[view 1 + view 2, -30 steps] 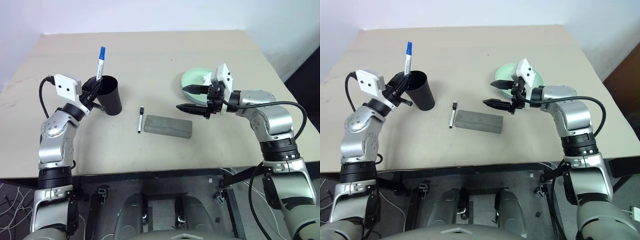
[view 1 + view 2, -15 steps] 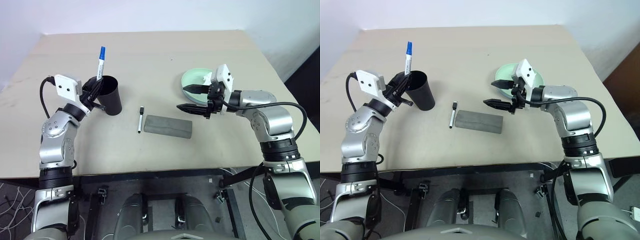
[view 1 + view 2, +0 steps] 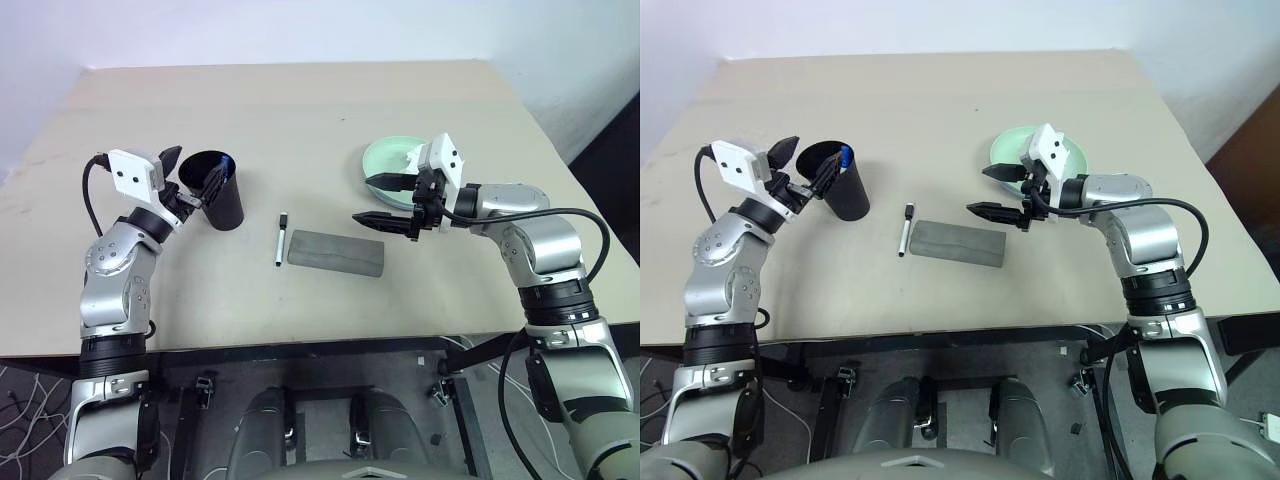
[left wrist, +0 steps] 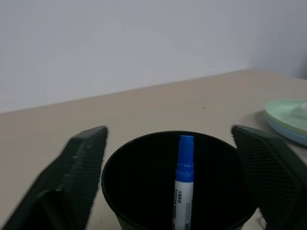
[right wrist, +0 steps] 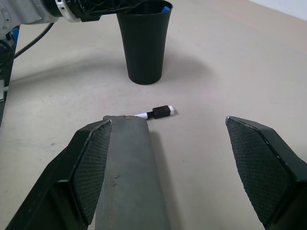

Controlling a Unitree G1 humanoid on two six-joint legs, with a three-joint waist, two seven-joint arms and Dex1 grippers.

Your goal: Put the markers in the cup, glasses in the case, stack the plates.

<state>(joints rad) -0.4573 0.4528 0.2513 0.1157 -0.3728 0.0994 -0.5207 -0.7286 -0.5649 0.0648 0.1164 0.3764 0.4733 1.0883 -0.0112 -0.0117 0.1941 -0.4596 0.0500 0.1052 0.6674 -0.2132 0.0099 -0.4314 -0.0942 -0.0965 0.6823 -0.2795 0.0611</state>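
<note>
Blue-capped marker (image 4: pixel 184 179) is in the cup (image 3: pixel 222 201), standing inside while the left gripper (image 3: pixel 808 168) hangs at the rim, fingers spread wide and empty. Black-capped marker (image 3: pixel 280 239) lies on the table (image 3: pixel 300 110), at the cup's 4 o'clock, just beside the closed grey case (image 3: pixel 336 252). The right gripper (image 3: pixel 384 198) hovers with fingers apart at the case's 1 o'clock, in front of the stacked plates (image 3: pixel 385 157). Next up, I'd say: fetch that short marker. Open table all around, edges well away.
</note>
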